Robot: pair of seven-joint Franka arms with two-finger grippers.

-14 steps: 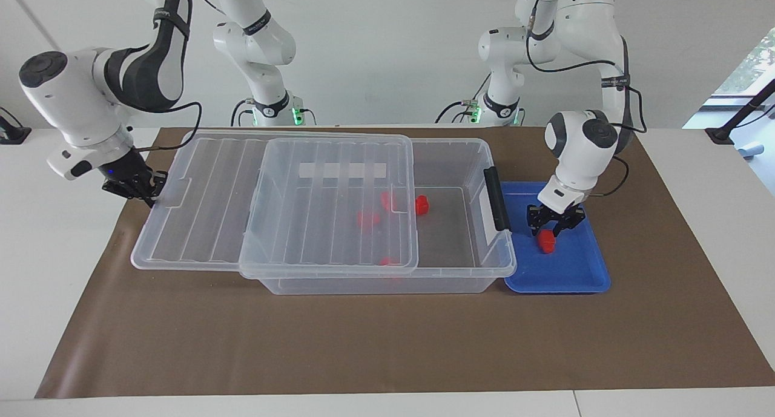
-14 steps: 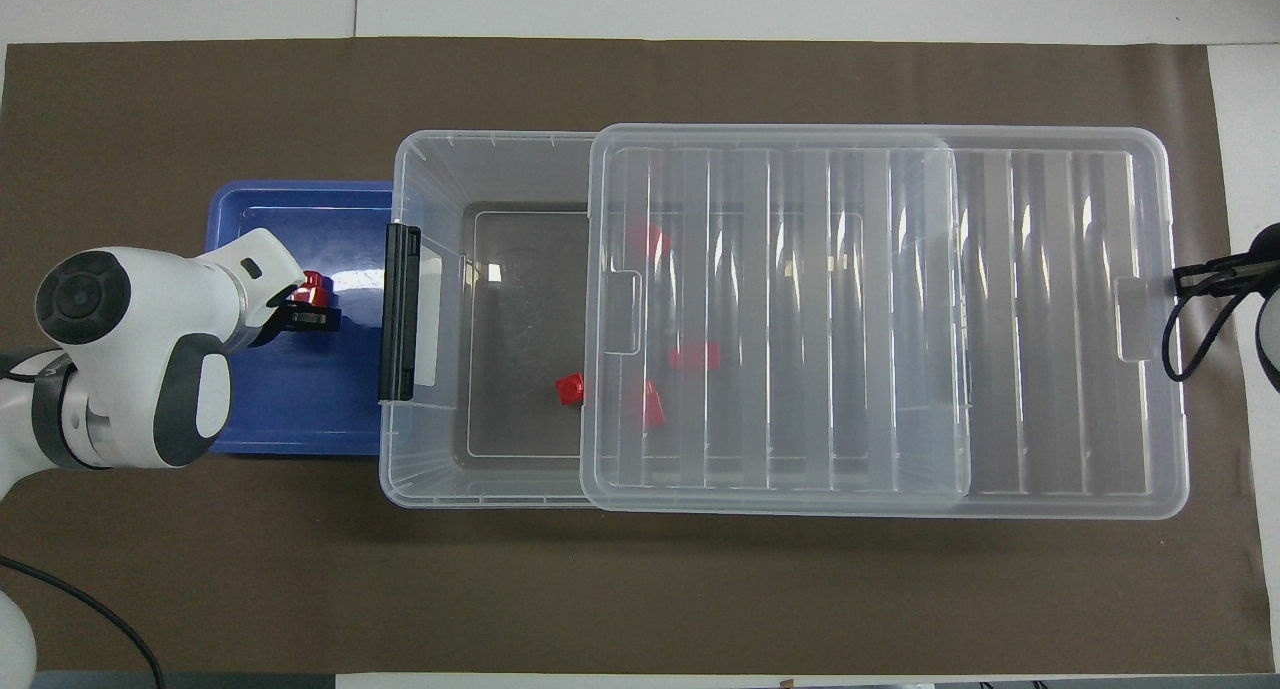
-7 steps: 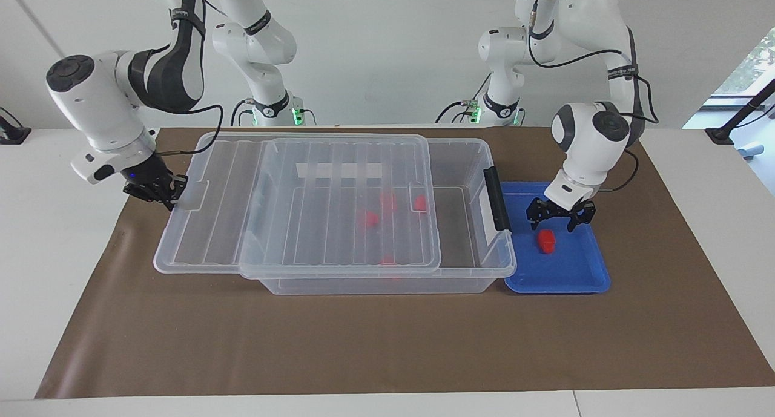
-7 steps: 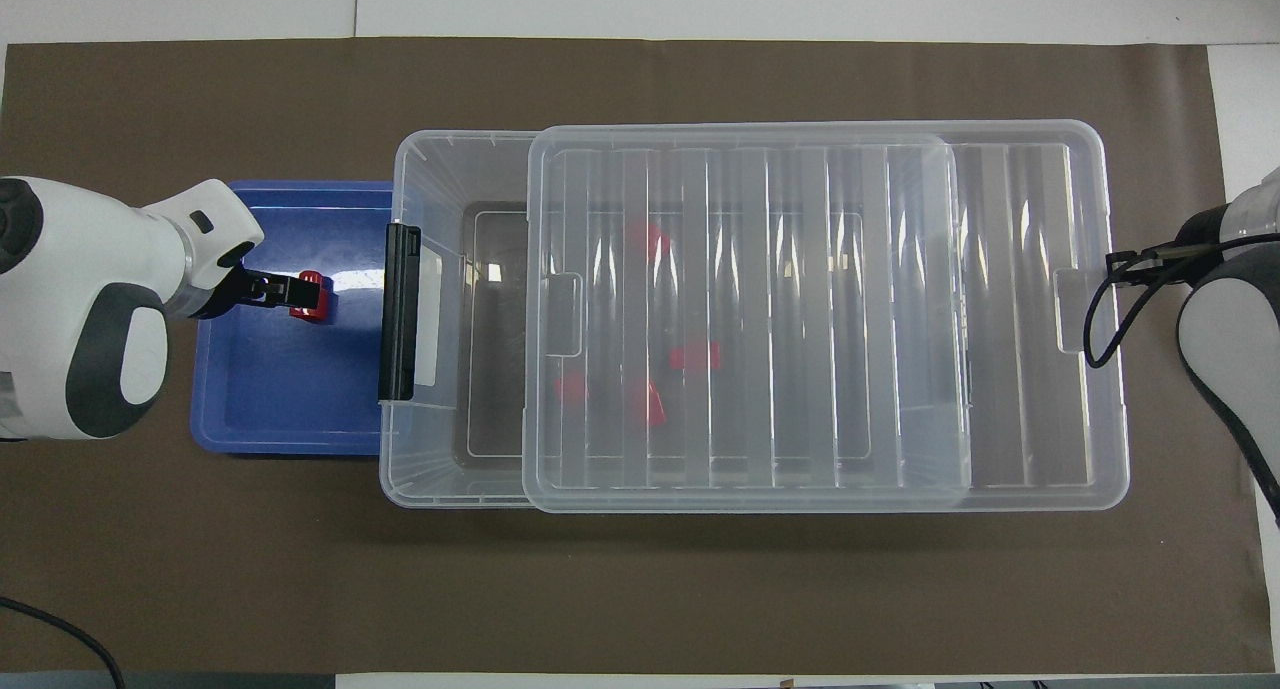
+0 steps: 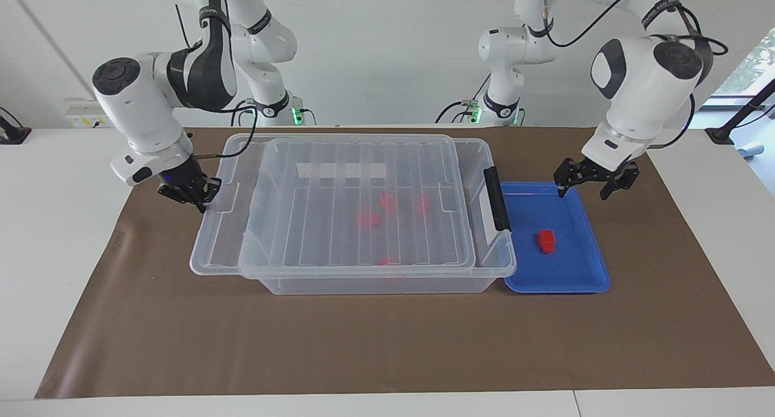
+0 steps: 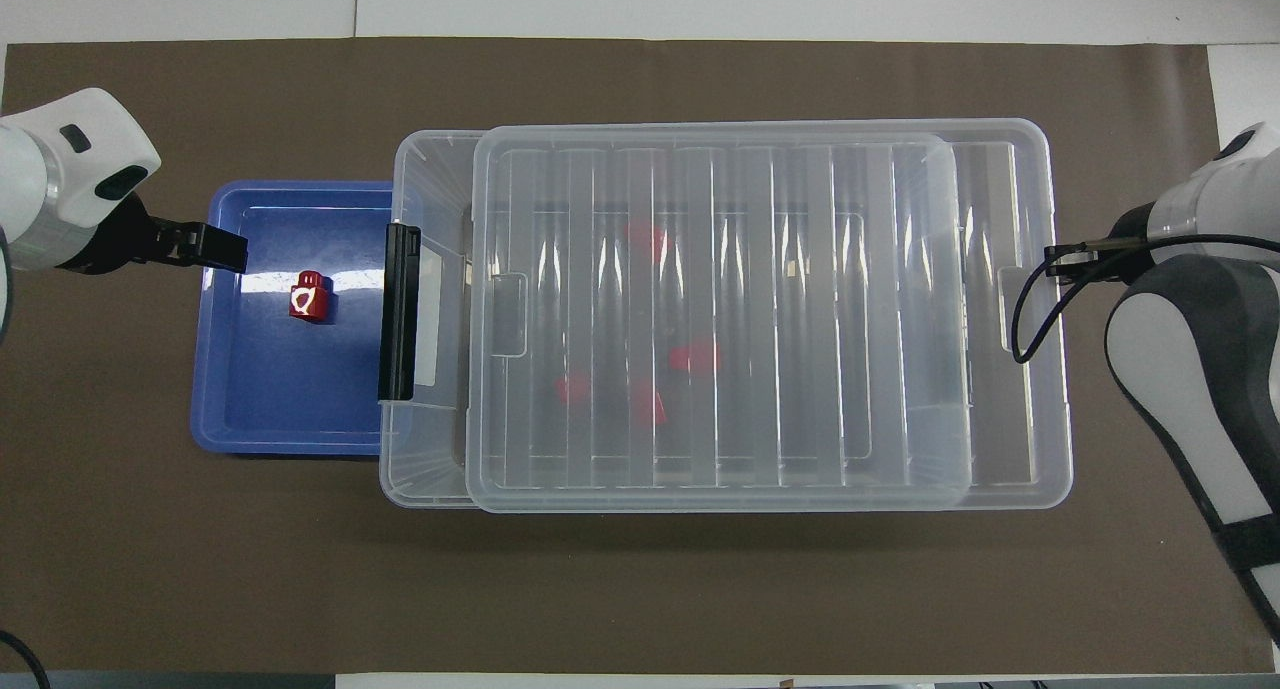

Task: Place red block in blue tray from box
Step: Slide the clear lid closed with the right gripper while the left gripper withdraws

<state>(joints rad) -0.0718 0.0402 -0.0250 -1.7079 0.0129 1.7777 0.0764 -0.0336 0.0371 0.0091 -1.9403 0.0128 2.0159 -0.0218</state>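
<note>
Since the earlier frames the left pincer (image 5: 592,184) has let go of the red block (image 5: 546,240) and risen off it, and the lid (image 5: 339,205) has slid along the box (image 5: 484,265) toward the blue tray (image 5: 581,284), so it now covers nearly the whole opening.

In the facing view, the red block lies alone on the floor of the blue tray, which sits against the box's latch end. The left pincer hangs above the tray's edge nearest the robots, fingers spread wide and holding nothing, its wrist bent down and the forearm lifted high. At the end of the box away from the tray, the right pincer (image 5: 192,194) is clamped shut on the lid's tab, its arm angled down from above that end. Other red blocks (blurred by the ribbed plastic) show inside the box under the lid.

In the overhead view, the red block (image 6: 308,299) rests in the blue tray (image 6: 230,419) toward the box's latch (image 6: 400,309). The left pincer (image 6: 215,251) pokes in over the tray's rim away from the box, clear of the block. The right pincer (image 6: 1060,261) meets the lid (image 6: 760,489) at the box's end away from the tray.

The block looks light, rigid and smooth plastic; I would pinch it across its flat sides, not the narrower end. It seems placed already.
</note>
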